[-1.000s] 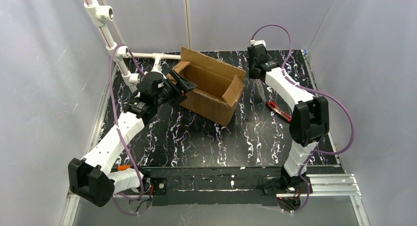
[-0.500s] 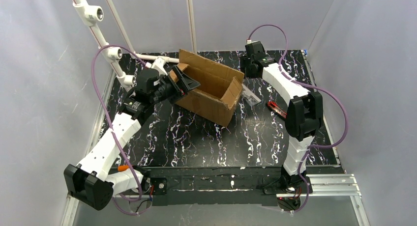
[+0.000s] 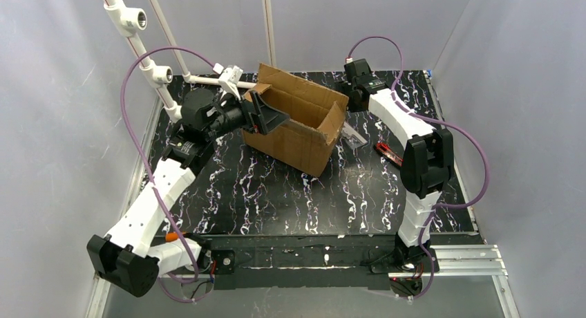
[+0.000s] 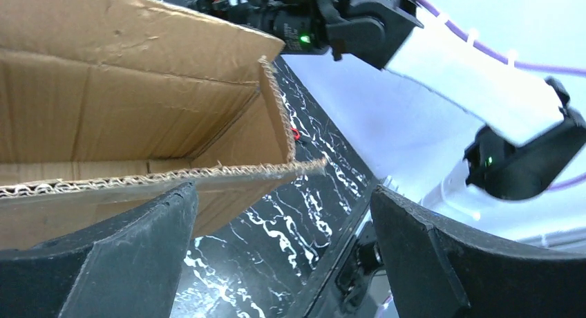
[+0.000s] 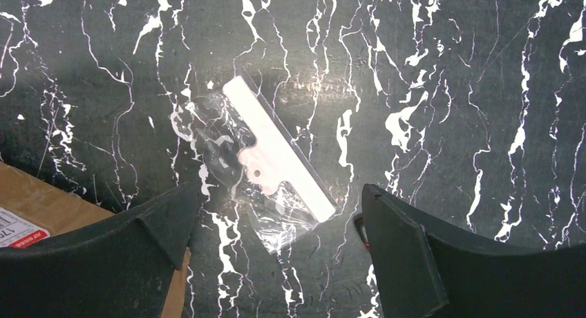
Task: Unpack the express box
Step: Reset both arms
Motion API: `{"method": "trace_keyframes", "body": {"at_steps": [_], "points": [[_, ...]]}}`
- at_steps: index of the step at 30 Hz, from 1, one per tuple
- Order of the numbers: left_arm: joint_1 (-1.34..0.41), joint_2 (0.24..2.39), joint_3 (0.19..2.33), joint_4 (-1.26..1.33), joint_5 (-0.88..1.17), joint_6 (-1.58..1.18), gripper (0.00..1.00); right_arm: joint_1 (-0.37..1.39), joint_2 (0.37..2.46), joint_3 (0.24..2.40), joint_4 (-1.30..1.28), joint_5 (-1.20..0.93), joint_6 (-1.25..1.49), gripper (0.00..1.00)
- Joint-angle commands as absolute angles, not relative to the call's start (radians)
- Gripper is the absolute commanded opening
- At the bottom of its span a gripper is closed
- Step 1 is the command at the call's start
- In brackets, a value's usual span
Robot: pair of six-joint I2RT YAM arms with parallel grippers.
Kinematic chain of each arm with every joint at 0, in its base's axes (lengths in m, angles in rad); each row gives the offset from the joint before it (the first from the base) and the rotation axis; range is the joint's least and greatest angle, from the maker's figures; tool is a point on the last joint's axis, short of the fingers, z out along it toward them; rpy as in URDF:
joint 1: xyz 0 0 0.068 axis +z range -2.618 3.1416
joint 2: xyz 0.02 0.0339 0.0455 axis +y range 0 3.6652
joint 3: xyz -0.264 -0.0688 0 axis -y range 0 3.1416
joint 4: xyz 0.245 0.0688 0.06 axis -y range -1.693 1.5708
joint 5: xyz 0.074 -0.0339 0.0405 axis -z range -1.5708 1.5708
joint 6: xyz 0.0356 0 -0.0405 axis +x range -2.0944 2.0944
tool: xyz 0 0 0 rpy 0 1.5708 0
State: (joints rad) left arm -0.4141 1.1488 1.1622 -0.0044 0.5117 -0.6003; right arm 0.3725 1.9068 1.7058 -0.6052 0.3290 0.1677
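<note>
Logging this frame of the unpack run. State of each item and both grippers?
box: upright on the table, top open, flaps up
bag: clear, flat on the table outside the box, not held
red item: lying on the table right of the box, untouched
left gripper: open, at the box's left rim
right gripper: open, empty, above the bag
</note>
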Motion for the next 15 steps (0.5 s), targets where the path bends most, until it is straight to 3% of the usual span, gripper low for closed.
{"method": "trace_keyframes", "body": {"at_steps": [1, 10, 15], "points": [[-0.411, 1.041, 1.175, -0.008, 0.632, -0.363, 0.95, 0.369, 1.841, 1.774, -0.648, 0.369, 0.175, 0.98], [-0.411, 0.866, 1.287, -0.151, 0.645, -0.256, 0.98, 0.369, 1.647, 1.813, -0.806, 0.539, 0.186, 0.98], [-0.411, 0.809, 1.378, -0.181, 0.622, -0.263, 0.98, 0.370, 1.459, 1.816, -0.817, 0.490, 0.171, 0.98]]}}
